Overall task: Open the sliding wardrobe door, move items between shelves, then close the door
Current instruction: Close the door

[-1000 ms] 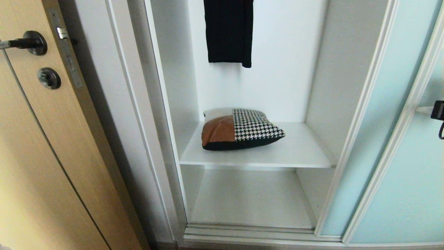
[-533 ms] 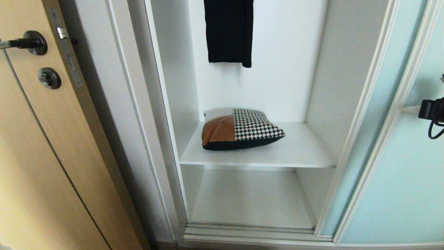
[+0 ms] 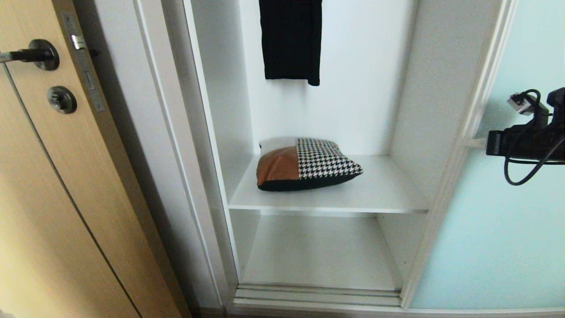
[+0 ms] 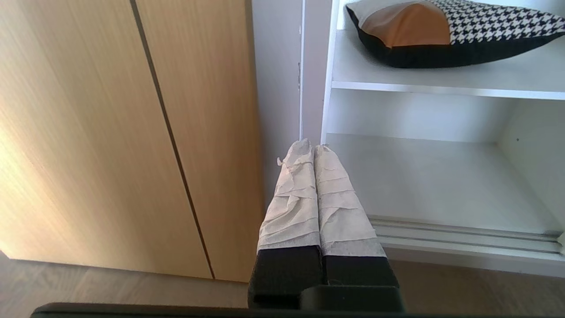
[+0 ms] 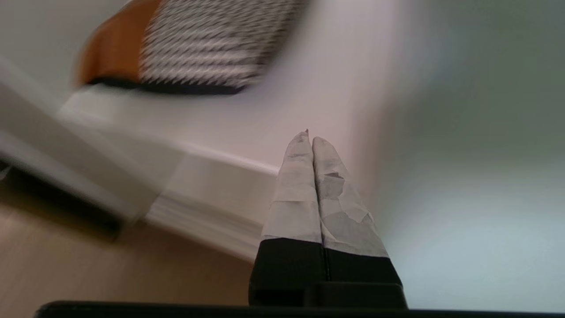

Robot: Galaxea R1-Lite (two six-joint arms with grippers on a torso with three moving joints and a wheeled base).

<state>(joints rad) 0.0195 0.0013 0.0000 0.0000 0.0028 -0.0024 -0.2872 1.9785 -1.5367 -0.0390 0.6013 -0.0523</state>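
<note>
The right arm reaches in level from the right edge of the head view, in front of the sliding wardrobe door [image 3: 485, 247], a pale aqua frosted panel in a slim white frame; only the black wrist body and a looping cable show there, and the rest of the arm is cut off by the picture's edge; the right gripper [image 5: 310, 141] has its taped jaws pressed together and holds nothing; its pale tips point at the door's frame edge, touching or only just beside it, I cannot tell which. The wardrobe stands open to the left of those jaws; the patchwork cushion [image 3: 306, 164], with brown leather, houndstooth and grey patches over a black underside, lies flat on the upper shelf [image 3: 379, 194], beyond and well to the left of the right jaws; the lower shelf [image 3: 322, 251] sits beneath it. The right wrist view is smeared, so the cushion and shelf edges there are hard to make out. The left gripper [image 4: 313, 148] is out of the head view; its own camera shows its jaws shut and empty, well above the floor, aimed at the wardrobe's left wall, with the cushion above and beyond them. A black garment [image 3: 290, 39] hangs above the cushion, its top cut off; a light wood door [image 3: 53, 185] with a lever handle stands far to the left.
</note>
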